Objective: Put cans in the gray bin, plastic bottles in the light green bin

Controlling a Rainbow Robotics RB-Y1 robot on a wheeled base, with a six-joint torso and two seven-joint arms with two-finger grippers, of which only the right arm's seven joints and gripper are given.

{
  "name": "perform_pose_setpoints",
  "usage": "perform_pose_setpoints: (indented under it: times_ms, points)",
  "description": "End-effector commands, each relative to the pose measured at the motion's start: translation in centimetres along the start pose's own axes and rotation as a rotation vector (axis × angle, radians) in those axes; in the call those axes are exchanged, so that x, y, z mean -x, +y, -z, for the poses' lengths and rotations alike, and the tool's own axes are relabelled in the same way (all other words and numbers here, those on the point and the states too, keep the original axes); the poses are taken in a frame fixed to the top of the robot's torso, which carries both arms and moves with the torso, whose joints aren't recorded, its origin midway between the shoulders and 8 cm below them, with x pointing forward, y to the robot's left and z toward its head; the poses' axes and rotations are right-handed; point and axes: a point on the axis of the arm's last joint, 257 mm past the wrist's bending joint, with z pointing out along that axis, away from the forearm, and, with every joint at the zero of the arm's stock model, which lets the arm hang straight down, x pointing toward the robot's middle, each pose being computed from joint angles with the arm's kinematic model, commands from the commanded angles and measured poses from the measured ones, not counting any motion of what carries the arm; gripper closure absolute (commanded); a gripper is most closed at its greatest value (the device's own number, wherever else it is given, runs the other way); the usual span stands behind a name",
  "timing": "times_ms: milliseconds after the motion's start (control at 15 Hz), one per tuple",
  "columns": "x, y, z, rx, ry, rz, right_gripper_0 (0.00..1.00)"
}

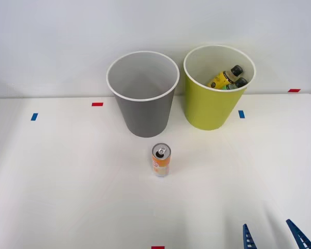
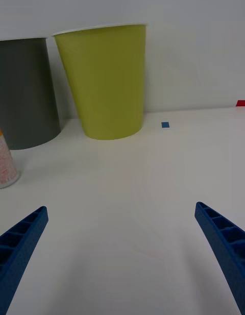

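Observation:
An orange and white can point(image 1: 161, 159) stands upright on the white table, just in front of the gray bin point(image 1: 143, 98). In the right wrist view the can point(image 2: 6, 162) shows at the edge beside the gray bin point(image 2: 24, 93). To the gray bin's right stands the light green bin point(image 1: 216, 88) point(image 2: 104, 80), with two plastic bottles point(image 1: 228, 78) lying inside, black caps and yellow labels showing. My right gripper point(image 1: 272, 237) point(image 2: 121, 243) is open near the table's front right, well apart from the can, with nothing between its blue fingers.
The white table point(image 1: 67, 181) carries small tape marks: blue point(image 1: 34, 116) at the left, red point(image 1: 97, 104) behind, blue point(image 1: 241, 114) beside the green bin, red point(image 1: 294, 90) at the far right, red point(image 1: 157, 247) at the front edge.

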Motion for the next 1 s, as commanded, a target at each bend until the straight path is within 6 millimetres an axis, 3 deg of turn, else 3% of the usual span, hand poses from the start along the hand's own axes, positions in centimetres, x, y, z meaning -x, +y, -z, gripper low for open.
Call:
perform_pose_setpoints:
  times_ms: [67, 1000]
  points:
    - [0.0, 0.0, 0.0, 0.0, 0.0, 0.0, 0.0]
    - [0.0, 0.0, 0.0, 0.0, 0.0, 0.0, 0.0]
